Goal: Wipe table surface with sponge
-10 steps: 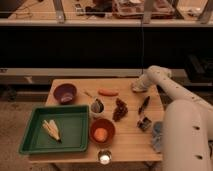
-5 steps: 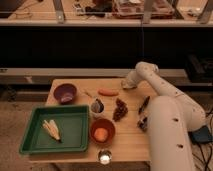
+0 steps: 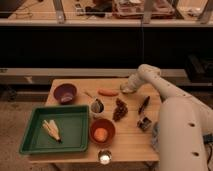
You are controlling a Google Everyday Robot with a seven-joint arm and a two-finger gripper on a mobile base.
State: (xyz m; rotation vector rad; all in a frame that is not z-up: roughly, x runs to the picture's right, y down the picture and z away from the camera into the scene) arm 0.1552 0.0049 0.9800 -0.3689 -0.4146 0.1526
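The tool (image 3: 125,89) hangs over the far right of the counter (image 3: 130,142); its grip I cannot tell. I can't pick out any sponge, so direction stays unclear.

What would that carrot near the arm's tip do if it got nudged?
The carrot lies flat on the table beside the gripper. Long and rounded, it would probably roll or pivot. It looks stiff, likely sliding whole rather than bending.

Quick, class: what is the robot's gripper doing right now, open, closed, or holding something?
Gripper: low over the far side of the table, just right of the carrot; holding anything cannot be told.
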